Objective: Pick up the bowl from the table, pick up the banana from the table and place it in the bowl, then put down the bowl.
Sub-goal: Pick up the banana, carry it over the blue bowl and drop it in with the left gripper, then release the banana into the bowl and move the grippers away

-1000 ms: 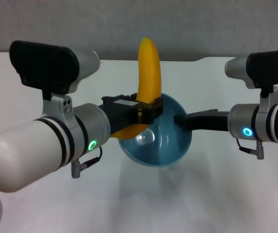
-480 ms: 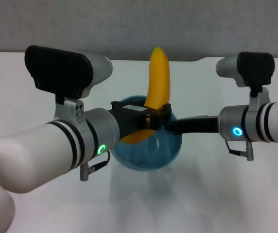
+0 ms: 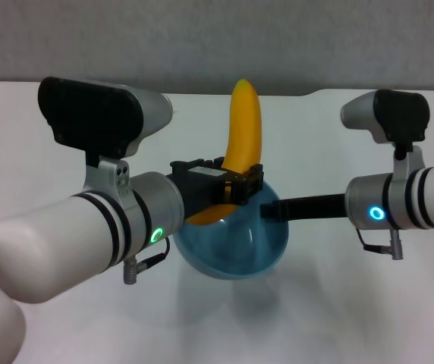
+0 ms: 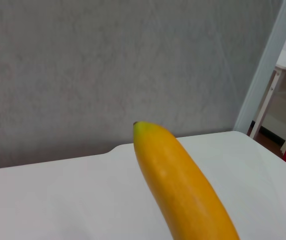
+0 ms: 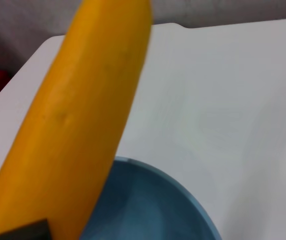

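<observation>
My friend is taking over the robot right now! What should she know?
Left hand: shut on the banana, held nearly upright, its lower end over the bowl.
Right hand: holds the bowl's rim, bowl lifted above the table.
Done: both things picked up.
Left: release the banana into the bowl, then set the bowl down.

The banana (image 3: pixel 241 144) stands upright over the bowl (image 3: pixel 236 246), held above the worktop (image 3: pixel 338 311), between the left end effector (image 3: pixel 228 184) and right end effector (image 3: pixel 272 210).
</observation>
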